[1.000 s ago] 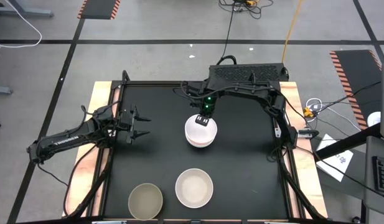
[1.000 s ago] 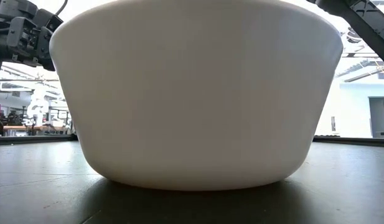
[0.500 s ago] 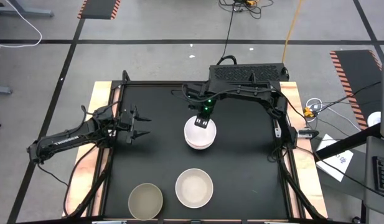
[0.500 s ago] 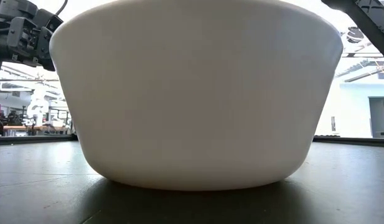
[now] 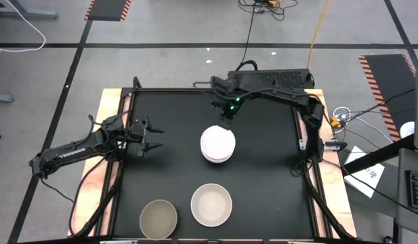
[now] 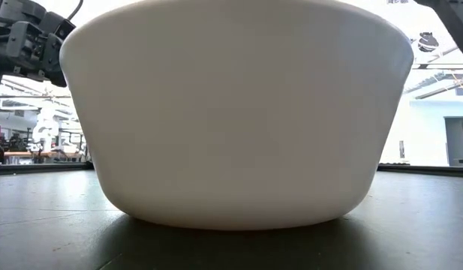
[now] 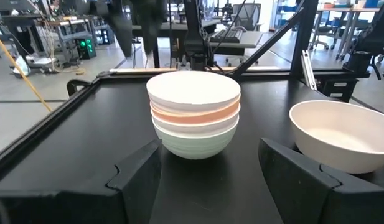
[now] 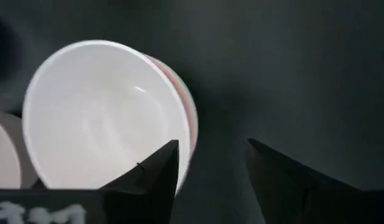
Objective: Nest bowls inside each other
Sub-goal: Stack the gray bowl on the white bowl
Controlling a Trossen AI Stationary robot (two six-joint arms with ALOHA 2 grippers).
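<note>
right gripper (image 5: 225,123) spread, holding nothing — stacked bowls (image 5: 217,144) just below it.

A robotics lab: workbenches (image 7: 48,25), monitors and hazard-striped floor mats (image 5: 385,71) surround the table (image 5: 161,108).

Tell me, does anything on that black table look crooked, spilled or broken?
Nothing stands out. The stack of nested bowls, white over salmon pink, white and mint green, sits level mid-table. The cream bowl and olive-grey bowl stand upright near the front edge, apart, with no spills visible.
</note>
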